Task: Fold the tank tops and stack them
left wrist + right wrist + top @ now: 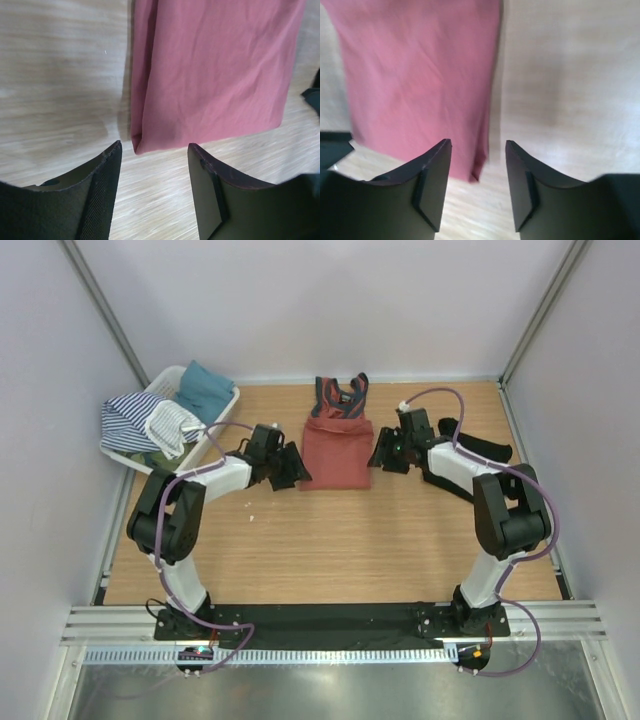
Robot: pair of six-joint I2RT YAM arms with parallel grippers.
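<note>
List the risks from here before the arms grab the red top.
1. The left gripper is open with only the very corner of the rust-red tank top at its fingertips. Closing may miss it or pinch one layer, undoing the fold.
2. The right gripper is open with the other corner close to one finger, so the lift might be uneven.
3. The black tank top lies right by the right arm and could get dragged.

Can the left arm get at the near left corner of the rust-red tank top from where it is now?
Probably yes. The left end effector stands open just short of the rust-red tank top, whose near corner lies in line with its parted jaws. Nothing sits between them on the wood.
</note>
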